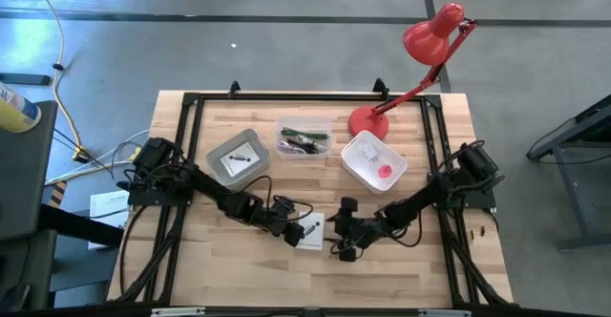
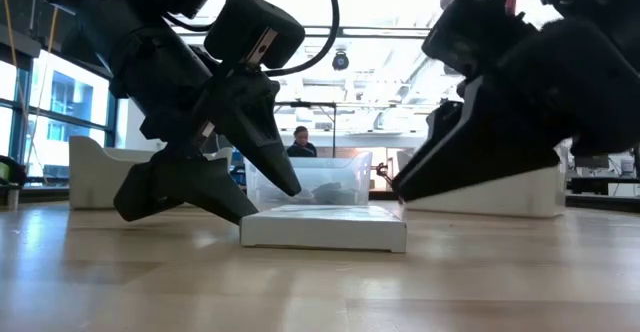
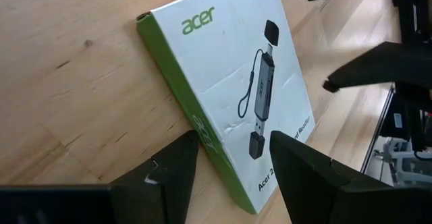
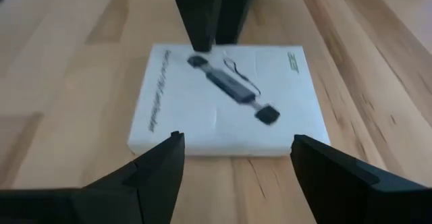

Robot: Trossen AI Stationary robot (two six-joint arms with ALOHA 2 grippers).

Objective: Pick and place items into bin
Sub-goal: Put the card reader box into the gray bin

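Note:
A flat white box (image 1: 310, 231) with a green side and dark print of a card reader lies flat on the table between my two grippers. My left gripper (image 1: 294, 231) is open at the box's left edge. In the low view one finger lies low beside that edge (image 2: 243, 222) and the other slants over the top face. My right gripper (image 1: 336, 233) is open just off the box's right end, fingers apart in front of the box (image 4: 226, 102). A green pen and coiled cables lie in the clear bin (image 1: 304, 138). A pink piece and a white square lie in the white bin (image 1: 374, 159). My left gripper (image 3: 234, 143) straddles the box's green left edge (image 3: 202, 126), coming slanting down from the table's left. One finger is beside the edge and one over the printed top. The box lies flat on the table. Whether either finger touches it, I cannot tell.
A grey bin (image 1: 239, 157) holding a white card stands at the far left, beside the other two bins. The red desk lamp (image 1: 420, 64) stands at the far right corner. A black frame (image 1: 191, 107) runs around the tabletop. Bare wood lies toward the near edge.

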